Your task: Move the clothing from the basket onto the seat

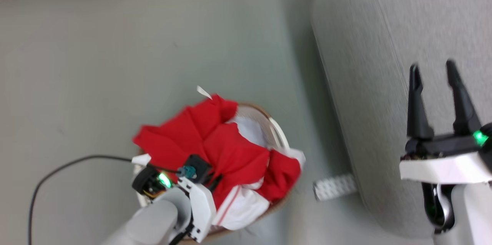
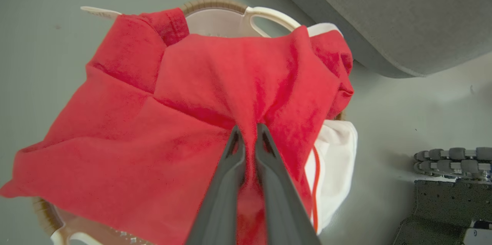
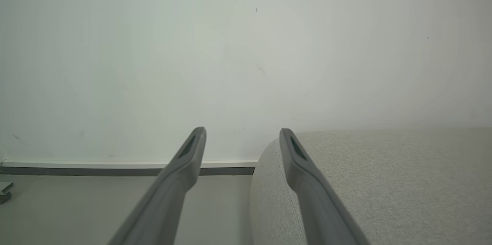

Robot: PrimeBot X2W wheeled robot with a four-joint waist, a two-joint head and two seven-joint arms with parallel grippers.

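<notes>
The red jersey shirt (image 1: 215, 149) is bunched over the cream basket (image 1: 277, 129), whose brown rim (image 2: 209, 3) and a side handle (image 2: 273, 16) show at the far side. My left gripper (image 2: 246, 127) is shut on a fold of the red shirt (image 2: 200, 95), which drapes from the pinch. A white cuff with a red stripe (image 2: 334, 168) hangs at the right. In the head view the left wrist (image 1: 180, 183) sits low over the basket. My right gripper (image 1: 433, 70) is open over the grey sofa (image 1: 384, 45), holding nothing; the wrist view shows it (image 3: 243, 134) above the sofa edge (image 3: 365, 175).
The basket stands on a pale grey-green floor (image 1: 115, 64) just left of the sofa. A black cable (image 1: 50, 175) trails over the floor at the left. A small white ribbed piece (image 1: 333, 187) lies at the sofa's foot. A wall and baseboard (image 3: 96, 165) lie behind.
</notes>
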